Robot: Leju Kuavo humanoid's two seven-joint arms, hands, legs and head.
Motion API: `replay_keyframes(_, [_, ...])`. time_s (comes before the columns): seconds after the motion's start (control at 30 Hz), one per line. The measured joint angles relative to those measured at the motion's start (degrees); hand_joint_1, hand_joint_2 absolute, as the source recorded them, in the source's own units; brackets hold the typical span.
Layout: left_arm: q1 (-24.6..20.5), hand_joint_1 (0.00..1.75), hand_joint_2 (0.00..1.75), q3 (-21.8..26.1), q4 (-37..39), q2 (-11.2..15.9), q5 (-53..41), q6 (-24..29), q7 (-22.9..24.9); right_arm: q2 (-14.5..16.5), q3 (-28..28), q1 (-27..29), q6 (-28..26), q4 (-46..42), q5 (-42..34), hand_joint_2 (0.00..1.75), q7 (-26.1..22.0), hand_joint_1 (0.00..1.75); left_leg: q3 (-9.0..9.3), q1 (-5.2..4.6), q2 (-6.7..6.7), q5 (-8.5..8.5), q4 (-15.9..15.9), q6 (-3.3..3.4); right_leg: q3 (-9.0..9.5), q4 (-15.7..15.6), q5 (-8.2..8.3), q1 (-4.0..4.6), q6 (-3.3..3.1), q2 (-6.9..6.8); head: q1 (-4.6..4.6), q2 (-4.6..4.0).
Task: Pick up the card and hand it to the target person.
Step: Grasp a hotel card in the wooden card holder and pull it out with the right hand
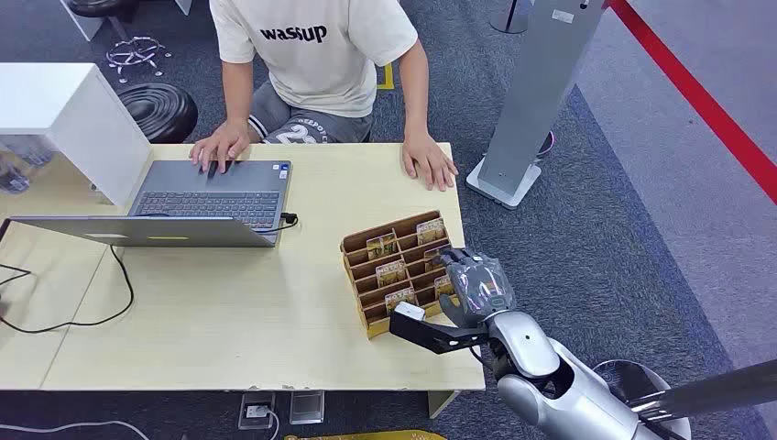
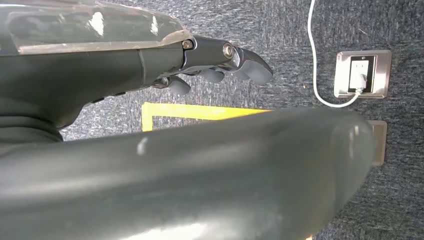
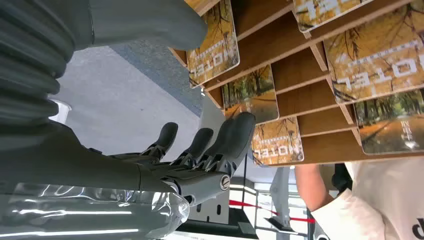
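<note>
A wooden card rack (image 1: 363,277) stands near the table's right front corner, with several yellow tree-print cards (image 1: 382,245) in its slots. My right hand (image 1: 473,290) is at the rack's right side, fingers spread and holding nothing. In the right wrist view its fingers (image 3: 235,137) reach up to the cards (image 3: 250,92) in the rack (image 3: 300,60); I cannot tell whether they touch. The person in a cream T-shirt (image 1: 316,46) sits at the far side, one hand (image 1: 431,165) flat on the table. My left hand (image 2: 220,57) hangs over the carpet, holding nothing.
An open laptop (image 1: 215,197) with the person's other hand (image 1: 220,145) on it lies at the table's left, a black cable (image 1: 119,284) beside it. A white box (image 1: 69,119) stands far left. A grey stand (image 1: 531,101) rises right of the table. A floor socket (image 2: 361,74) lies below.
</note>
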Motion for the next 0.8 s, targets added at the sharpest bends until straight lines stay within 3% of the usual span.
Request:
replay_keyframes(0.23, [0.00,0.00,0.00,0.00,0.00,0.00,-0.01,-0.02,-0.01,-0.22,0.36,-0.18,-0.28,1.42,-0.27,1.75,0.34,0.69,0.00,0.00,0.00,0.00,0.00,0.00,0.00,0.00,0.00,0.00,0.00,0.00,0.01,0.00])
replay_keyframes(0.4, [0.00,0.00,0.00,0.00,0.00,0.07,-0.02,-0.02,-0.01,-0.28,0.63,-0.51,-0.36,2.65,-0.89,1.75,0.58,0.51,0.01,0.00,0.00,0.00,0.00,0.00,0.00,0.00,0.00,0.00,0.00,0.00,0.01,0.00])
replay_keyframes(0.8, [0.00,0.00,0.00,-0.02,0.00,0.28,-0.02,0.03,-0.01,-0.60,1.13,-0.91,-0.85,4.67,-1.44,1.75,0.63,0.74,0.01,0.00,0.00,0.00,0.00,0.00,0.00,0.00,0.00,0.00,0.00,0.00,0.00,0.00])
